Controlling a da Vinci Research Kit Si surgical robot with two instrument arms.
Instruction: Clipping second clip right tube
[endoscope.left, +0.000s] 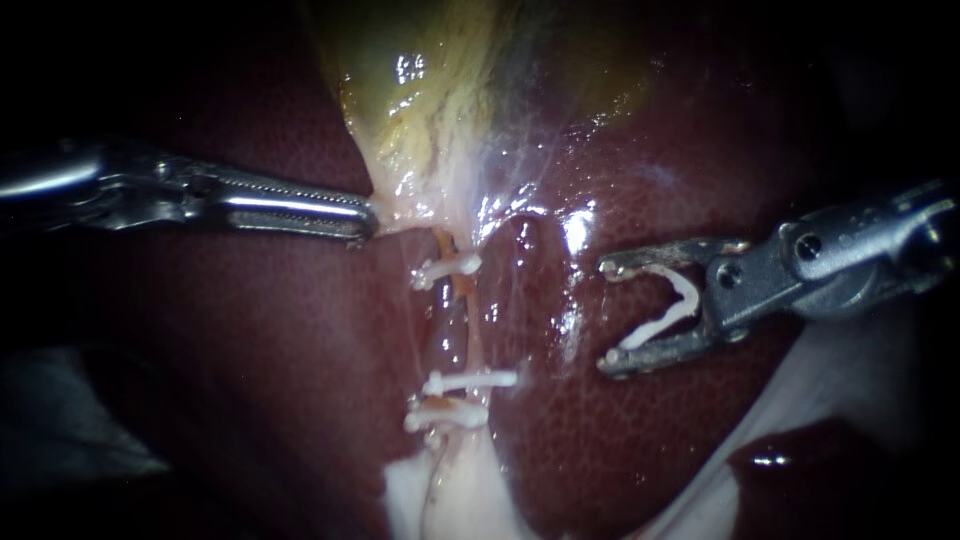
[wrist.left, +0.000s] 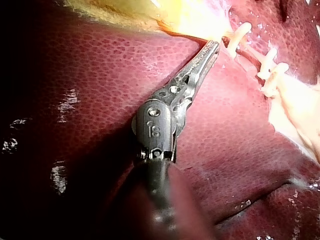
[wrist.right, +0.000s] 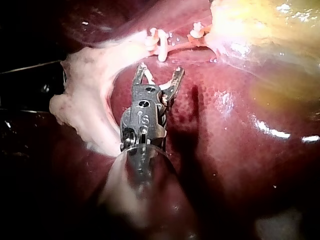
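Observation:
A pale tube (endoscope.left: 452, 325) runs down from the gallbladder (endoscope.left: 440, 70) over the liver (endoscope.left: 250, 330). It carries three white clips: one high (endoscope.left: 446, 268) and two low (endoscope.left: 470, 380). A darker tube (endoscope.left: 524, 240) lies just left of it. My left instrument (endoscope.left: 368, 218) comes in from the left, its jaws shut on tissue at the gallbladder's neck (wrist.left: 215, 46). My right instrument (endoscope.left: 606, 315) hovers right of the tubes and apart from them. Its jaws stand wide with a white V-shaped clip (endoscope.left: 672, 310) seated against both. In the right wrist view its tips (wrist.right: 160, 70) point at the clipped tube (wrist.right: 155, 37).
Whitish fatty tissue (endoscope.left: 440, 500) spreads below the lower clips and shows beside the right instrument in its wrist view (wrist.right: 85, 100). Glossy liver surface surrounds the tubes on both sides. A dark pool of fluid (endoscope.left: 800, 460) lies at the lower right.

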